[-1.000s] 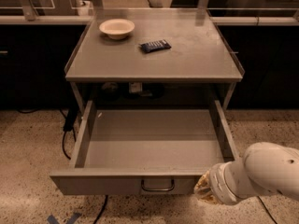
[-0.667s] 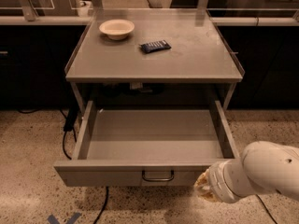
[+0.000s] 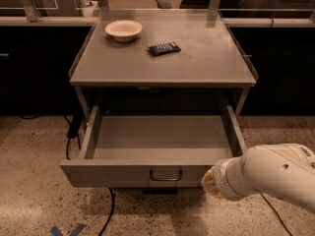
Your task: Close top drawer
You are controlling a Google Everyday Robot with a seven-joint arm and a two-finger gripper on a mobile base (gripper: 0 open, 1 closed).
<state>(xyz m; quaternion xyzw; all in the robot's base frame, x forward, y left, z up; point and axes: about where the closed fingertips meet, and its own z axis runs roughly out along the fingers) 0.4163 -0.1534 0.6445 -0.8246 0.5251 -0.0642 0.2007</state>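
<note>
The top drawer (image 3: 123, 173) sits at six o'clock from the picture's centre, pulled well out from under the grey cabinet top (image 3: 211, 65), its inside bare but for a few things at the shadowed back. Its front panel has slid a little way back toward the cabinet since a second ago, so closing appears under way but far from done. The gripper (image 3: 210, 182), at four o'clock, meets the panel's right end, just past the wire handle (image 3: 166, 176); open or closed cannot be told. On top, a bowl (image 3: 123, 29) at eleven o'clock and a dark packet (image 3: 164, 48) at twelve.
</note>
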